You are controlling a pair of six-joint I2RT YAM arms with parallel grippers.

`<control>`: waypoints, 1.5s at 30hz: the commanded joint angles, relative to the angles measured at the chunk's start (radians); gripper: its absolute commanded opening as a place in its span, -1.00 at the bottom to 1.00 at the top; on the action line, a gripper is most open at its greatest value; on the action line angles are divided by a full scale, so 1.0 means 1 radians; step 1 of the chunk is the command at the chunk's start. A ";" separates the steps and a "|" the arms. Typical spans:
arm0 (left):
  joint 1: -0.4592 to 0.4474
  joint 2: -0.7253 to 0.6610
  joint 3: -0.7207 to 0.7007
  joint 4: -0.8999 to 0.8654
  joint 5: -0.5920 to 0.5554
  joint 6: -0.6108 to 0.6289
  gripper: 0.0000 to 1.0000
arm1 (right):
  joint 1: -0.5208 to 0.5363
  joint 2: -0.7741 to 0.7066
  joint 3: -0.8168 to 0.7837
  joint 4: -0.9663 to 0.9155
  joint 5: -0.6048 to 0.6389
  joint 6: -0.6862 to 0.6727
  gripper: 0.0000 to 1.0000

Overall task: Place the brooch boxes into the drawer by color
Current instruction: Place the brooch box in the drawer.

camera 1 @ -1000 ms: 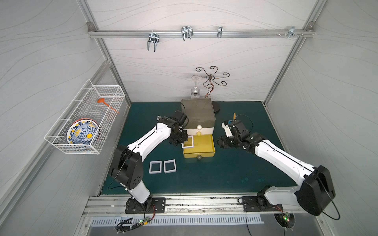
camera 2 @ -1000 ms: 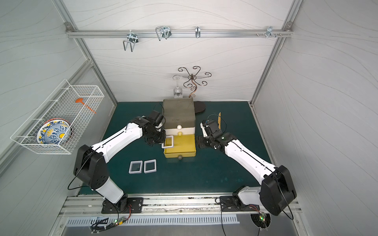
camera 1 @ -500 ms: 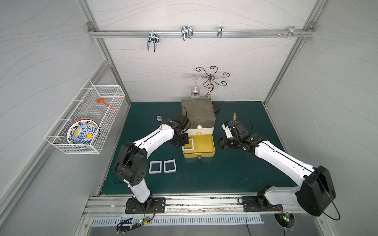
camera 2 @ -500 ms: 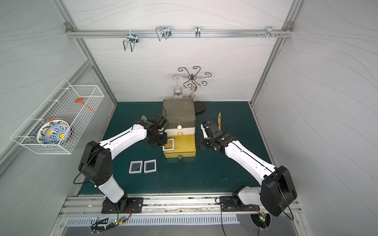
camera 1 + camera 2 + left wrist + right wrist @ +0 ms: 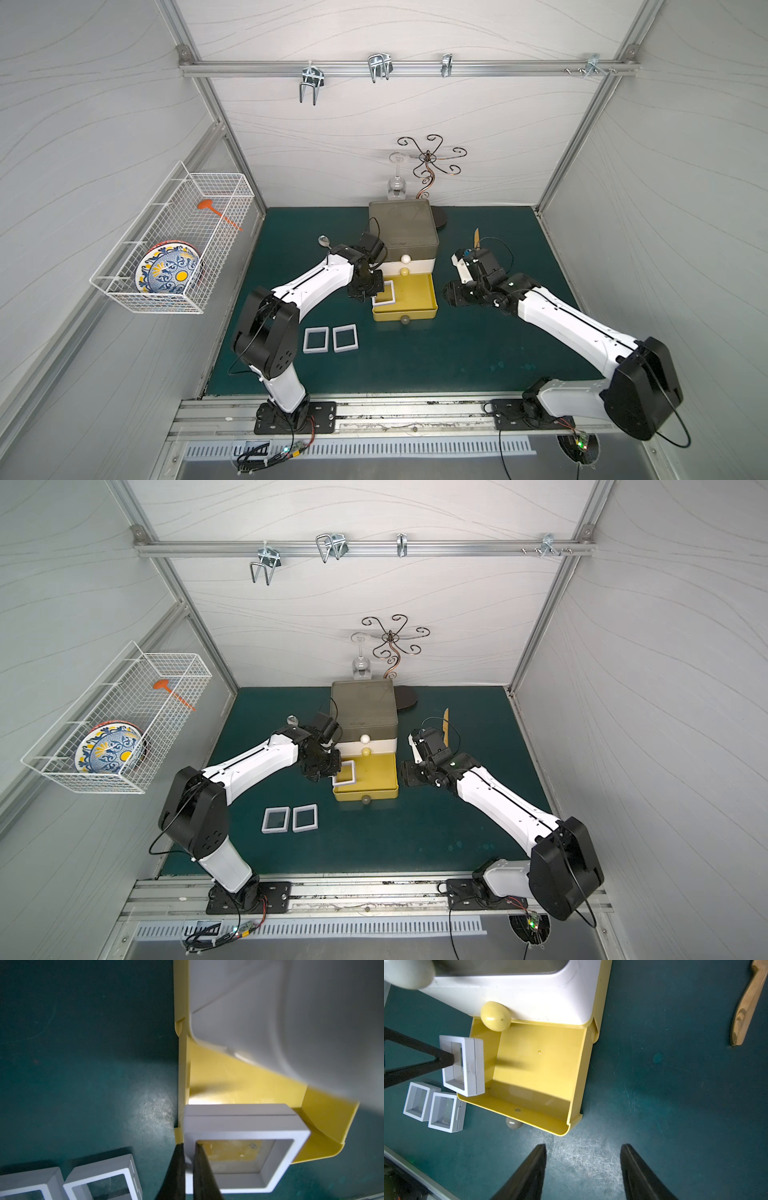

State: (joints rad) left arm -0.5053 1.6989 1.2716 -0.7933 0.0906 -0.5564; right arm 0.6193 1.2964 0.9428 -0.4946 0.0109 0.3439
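Left gripper (image 5: 189, 1159) jaws pinch white box (image 5: 245, 1126) by one frame edge. I keep it tilted over 9 o'clock wall of open yellow tray (image 5: 415, 291); edge grip should let it drop in cleanly. Two spare boxes (image 5: 330, 339) sit on mat at tray's 8 o'clock. Right gripper (image 5: 583, 1146) jaws are spread and empty, at tray's 3 o'clock, clear of it.

White brooch box (image 5: 383, 294): quantity three, the other two at (image 5: 316, 339) and (image 5: 345, 338). Drawer unit (image 5: 403, 228): one, comprising three tiers. Knobs (image 5: 405, 259): three, one per tier. Wire basket (image 5: 166, 232): one. Patterned plates (image 5: 166, 274) inside it: count not determinable. Orange utensil (image 5: 205, 204): one. Rail hooks (image 5: 311, 85): four. Wine glass (image 5: 397, 189): one. Scrolled metal stand (image 5: 428, 166): one. Spoon (image 5: 324, 241): one. Wooden spatula (image 5: 476, 237): one. Robot arms (image 5: 311, 282): two.
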 commanded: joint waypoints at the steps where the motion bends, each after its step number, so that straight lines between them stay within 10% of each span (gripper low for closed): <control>1: -0.043 -0.011 -0.008 0.080 0.117 0.065 -1.00 | -0.006 -0.015 -0.006 0.011 -0.002 0.012 0.23; 12: -0.052 -0.025 -0.033 0.094 0.101 0.070 -1.00 | -0.004 -0.013 -0.005 0.014 -0.004 0.016 0.23; 37: -0.049 -0.064 -0.008 0.000 -0.028 0.087 -0.30 | 0.008 -0.022 -0.015 0.018 -0.009 0.027 0.23; 45: 0.072 -0.190 -0.074 -0.065 -0.071 0.056 -0.30 | 0.032 -0.027 -0.028 0.037 -0.002 0.019 0.24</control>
State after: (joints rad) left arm -0.4992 1.5761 1.2095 -0.8223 0.0582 -0.5007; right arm 0.6369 1.2953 0.9298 -0.4747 0.0078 0.3611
